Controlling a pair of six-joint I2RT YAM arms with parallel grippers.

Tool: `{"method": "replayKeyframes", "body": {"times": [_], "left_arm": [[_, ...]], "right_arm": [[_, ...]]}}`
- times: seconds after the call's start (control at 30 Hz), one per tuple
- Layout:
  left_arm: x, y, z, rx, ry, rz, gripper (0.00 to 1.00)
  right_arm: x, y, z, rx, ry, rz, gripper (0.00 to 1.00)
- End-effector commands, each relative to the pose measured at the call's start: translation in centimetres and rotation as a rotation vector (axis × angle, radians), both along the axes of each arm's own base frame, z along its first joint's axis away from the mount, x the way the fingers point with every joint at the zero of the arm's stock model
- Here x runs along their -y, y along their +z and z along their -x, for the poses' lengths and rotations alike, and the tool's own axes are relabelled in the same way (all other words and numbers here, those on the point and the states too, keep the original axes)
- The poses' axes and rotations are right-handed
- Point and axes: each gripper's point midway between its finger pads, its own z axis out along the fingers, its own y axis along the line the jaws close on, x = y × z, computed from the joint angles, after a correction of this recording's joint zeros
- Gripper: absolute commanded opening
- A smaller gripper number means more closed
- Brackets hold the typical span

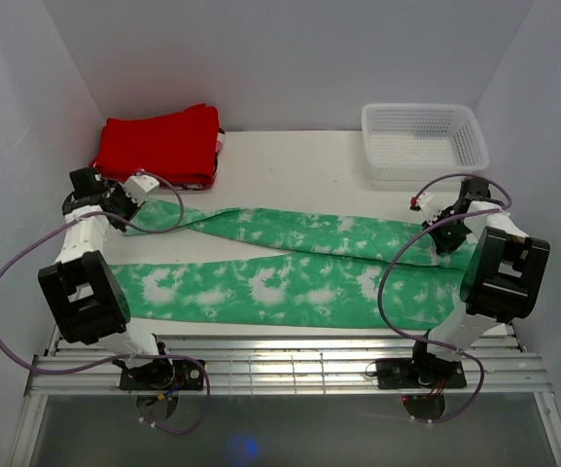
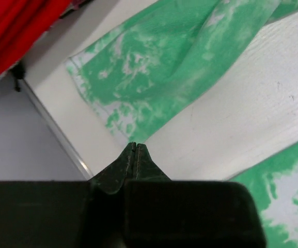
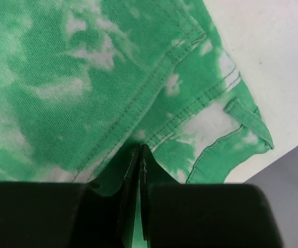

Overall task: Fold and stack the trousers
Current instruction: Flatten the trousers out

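Observation:
The green tie-dye trousers (image 1: 261, 282) lie spread flat across the table, legs to the left and waist to the right. My left gripper (image 1: 156, 195) is at the cuff of the far leg. In the left wrist view its jaws (image 2: 135, 145) are shut, with the cuff corner (image 2: 133, 135) ending right at the tips. My right gripper (image 1: 442, 241) is at the waist end. In the right wrist view its jaws (image 3: 139, 148) are shut where the waistband seams (image 3: 154, 98) run in. A belt loop (image 3: 247, 116) shows beside them.
A folded red garment (image 1: 158, 146) lies at the back left, close to my left gripper, and shows in the left wrist view (image 2: 14, 31). A white mesh basket (image 1: 424, 141) stands at the back right. The table's left edge (image 2: 56, 129) runs close to the cuff.

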Motion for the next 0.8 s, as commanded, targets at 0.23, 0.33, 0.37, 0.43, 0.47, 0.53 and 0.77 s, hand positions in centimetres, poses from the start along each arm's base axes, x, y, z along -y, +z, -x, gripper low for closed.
{"method": "replayKeyframes", "body": {"times": [0.23,0.33,0.37,0.43,0.47,0.53,0.77], "left_arm": [[2.2,0.9,2.4,-0.015,-0.086,0.059,0.98],[3.1,-0.9,1.3,-0.038,-0.086,0.112,0.98],[3.1,-1.6,1.1,-0.046,-0.089,0.106,0.98],[2.7,-3.4,0.1,-0.023,-0.078,0.068,0.98],[2.7,-3.8,-0.2,-0.013,-0.085,0.056,0.98],[2.7,-5.1,-1.0,-0.009,-0.089,0.046,0.98],[1.2,-7.9,-3.5,-0.045,-0.032,0.032,0.80]], "right_arm": [[-0.7,3.9,-1.1,0.123,0.005,-0.029,0.08],[-1.0,4.1,-1.1,0.118,0.008,-0.040,0.08],[-1.0,4.2,-1.0,0.117,0.008,-0.041,0.08],[-1.0,4.3,-1.0,0.114,0.007,-0.044,0.08],[-1.0,4.3,-1.0,0.111,0.008,-0.044,0.08],[-1.0,4.3,-1.0,0.100,0.009,-0.047,0.08],[-1.2,2.7,-0.8,0.022,-0.004,-0.071,0.90]]}}
